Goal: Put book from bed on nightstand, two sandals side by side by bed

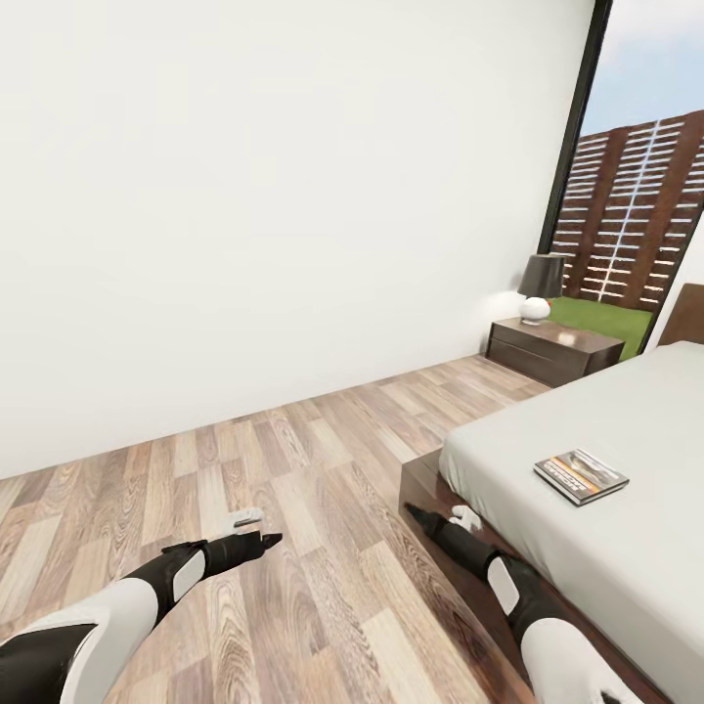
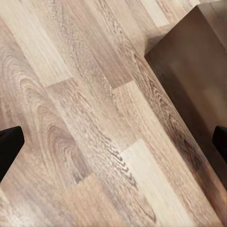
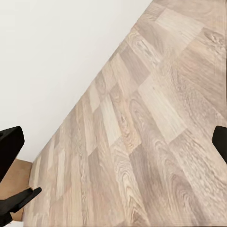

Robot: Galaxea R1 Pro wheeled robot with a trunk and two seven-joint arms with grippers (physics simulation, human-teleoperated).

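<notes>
You are looking across a wood-plank floor point(image 1: 323, 460) with a pale, streaky grain toward a plain white wall point(image 1: 274, 196). On your right stands the bed point(image 1: 606, 460): a smooth light-grey mattress with a rounded near corner, set on a dark brown wooden frame whose flat ledge juts out along the floor. The book point(image 1: 581, 476) lies flat on the mattress near that corner, a thin rectangle with a dark cover and an orange band. Far off by the head of the bed sits the nightstand point(image 1: 552, 349), a low, glossy, dark-brown box with drawers, and on it a lamp point(image 1: 539, 287) with a round white base and a dark shade. Behind it a tall dark-framed window point(image 1: 636, 196) gives onto grass and a slatted fence.

Your left gripper point(image 1: 256, 528) hangs over bare floor at the near left; in its wrist view the two black fingertips sit at opposite edges, so the jaws are spread wide and hold nothing. Your right gripper point(image 1: 438, 516) hovers just beside the bed frame's near corner, its jaws likewise wide apart and empty.
</notes>
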